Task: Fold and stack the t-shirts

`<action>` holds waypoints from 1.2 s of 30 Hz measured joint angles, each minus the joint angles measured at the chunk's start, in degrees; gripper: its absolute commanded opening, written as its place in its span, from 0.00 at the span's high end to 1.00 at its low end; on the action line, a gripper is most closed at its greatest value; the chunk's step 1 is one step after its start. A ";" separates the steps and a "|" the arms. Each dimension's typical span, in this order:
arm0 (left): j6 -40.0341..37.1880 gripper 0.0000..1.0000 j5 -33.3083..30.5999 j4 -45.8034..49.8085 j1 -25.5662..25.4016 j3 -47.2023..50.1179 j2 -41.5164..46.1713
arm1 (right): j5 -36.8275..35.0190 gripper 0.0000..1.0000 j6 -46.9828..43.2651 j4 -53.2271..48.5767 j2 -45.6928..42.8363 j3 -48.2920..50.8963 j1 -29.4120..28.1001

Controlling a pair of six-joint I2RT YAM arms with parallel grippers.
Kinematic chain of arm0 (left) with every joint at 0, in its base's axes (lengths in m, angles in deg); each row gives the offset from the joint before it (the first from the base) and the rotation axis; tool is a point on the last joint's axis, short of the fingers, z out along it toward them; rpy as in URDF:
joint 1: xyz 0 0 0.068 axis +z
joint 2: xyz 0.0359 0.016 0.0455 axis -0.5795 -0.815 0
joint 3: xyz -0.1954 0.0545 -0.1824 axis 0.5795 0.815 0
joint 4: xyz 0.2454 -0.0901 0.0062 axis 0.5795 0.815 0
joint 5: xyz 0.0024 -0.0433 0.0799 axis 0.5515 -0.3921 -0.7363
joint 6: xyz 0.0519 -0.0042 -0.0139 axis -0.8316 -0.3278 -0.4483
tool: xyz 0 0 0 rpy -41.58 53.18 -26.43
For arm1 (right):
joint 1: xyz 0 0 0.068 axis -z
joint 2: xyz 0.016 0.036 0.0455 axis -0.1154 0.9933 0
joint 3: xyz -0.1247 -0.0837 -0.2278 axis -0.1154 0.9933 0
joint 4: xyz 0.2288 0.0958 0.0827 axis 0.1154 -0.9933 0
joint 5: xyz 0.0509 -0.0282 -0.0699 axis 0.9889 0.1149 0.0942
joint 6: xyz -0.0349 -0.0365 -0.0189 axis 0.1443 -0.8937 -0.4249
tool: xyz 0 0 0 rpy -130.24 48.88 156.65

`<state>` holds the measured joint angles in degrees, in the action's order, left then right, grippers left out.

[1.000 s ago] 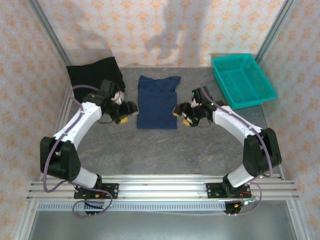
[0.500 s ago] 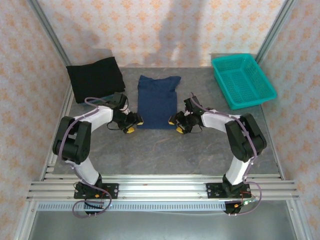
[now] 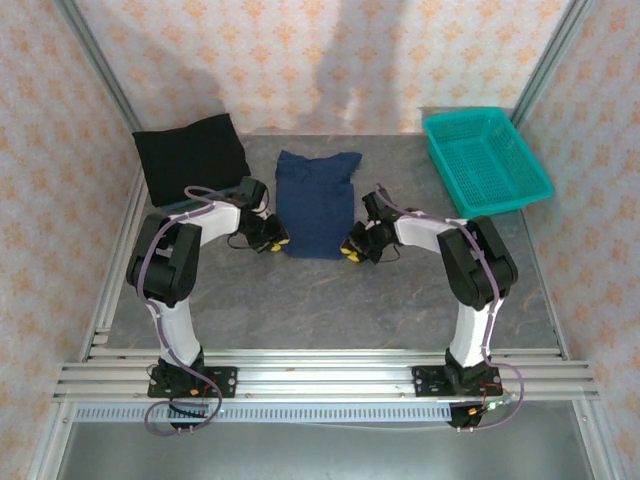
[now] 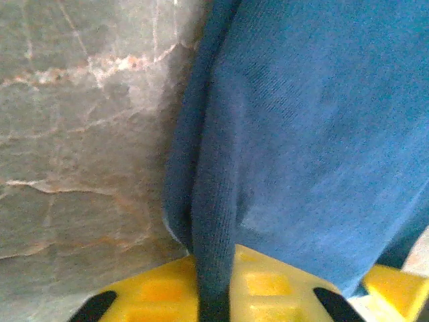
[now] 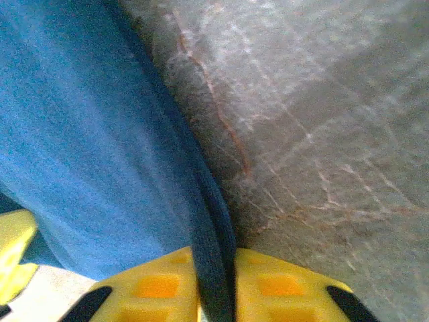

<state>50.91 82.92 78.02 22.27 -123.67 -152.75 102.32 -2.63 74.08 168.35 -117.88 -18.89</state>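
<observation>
Two clamps: left gripper (image 3: pixel 275 243), right gripper (image 3: pixel 350 250) pinch navy t-shirt (image 3: pixel 316 205) at near corners; we see its long axis running away from both, corner tips hidden.

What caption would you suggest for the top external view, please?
Both arms' jaws shut on the near corners of the navy t-shirt, with the black t-shirt far left and teal basket far right.

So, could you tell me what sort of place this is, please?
Most likely a robot test booth, not a home: left arm and right arm bolted to an aluminium rail, wallpapered panels in a metal frame around a stone-look table, with a navy t-shirt, black t-shirt and teal basket.
</observation>
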 measured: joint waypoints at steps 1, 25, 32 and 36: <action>-0.39 1.00 -0.37 0.46 -0.13 -0.48 0.00 | 0.00 0.99 0.07 0.15 0.13 -0.20 0.00; -1.40 1.00 -6.51 10.08 -8.85 21.66 31.89 | -11.63 1.00 14.97 0.68 -29.05 21.03 -21.35; 2.64 1.00 -8.79 16.79 -12.11 26.95 48.92 | -19.93 1.00 23.87 -2.95 -40.39 23.91 -32.54; 3.93 1.00 -9.84 20.22 -12.13 26.32 54.34 | -23.37 1.00 25.81 -6.19 -43.50 22.64 -34.23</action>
<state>54.84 73.09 98.24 10.14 -97.36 -98.41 78.96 23.19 67.89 124.86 -95.23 -53.12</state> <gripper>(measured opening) 0.040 0.051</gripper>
